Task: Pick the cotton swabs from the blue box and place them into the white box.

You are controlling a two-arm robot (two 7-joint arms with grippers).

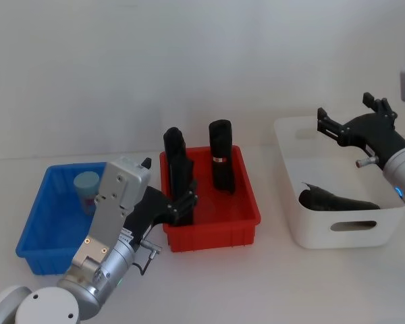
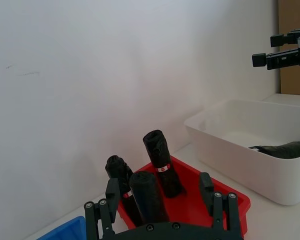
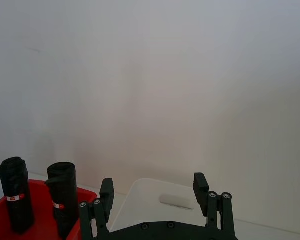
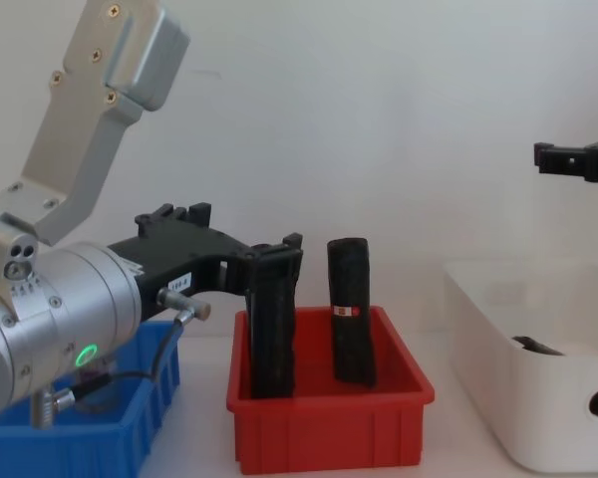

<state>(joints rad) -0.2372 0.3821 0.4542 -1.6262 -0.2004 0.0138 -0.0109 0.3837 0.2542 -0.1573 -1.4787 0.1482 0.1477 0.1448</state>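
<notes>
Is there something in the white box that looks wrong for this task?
Yes. A black roll lies on its side in the white box, not a cotton swabs jar. One jar sits in the blue box.

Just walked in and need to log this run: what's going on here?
A two-armed robot is sorting items between bins. One jar of cotton swabs sits in the blue box. The left claw is open, empty, and over the near left part of the red bin, which holds black rolls. The right claw, open and empty, hangs above the white box, which has a dark item inside.
</notes>
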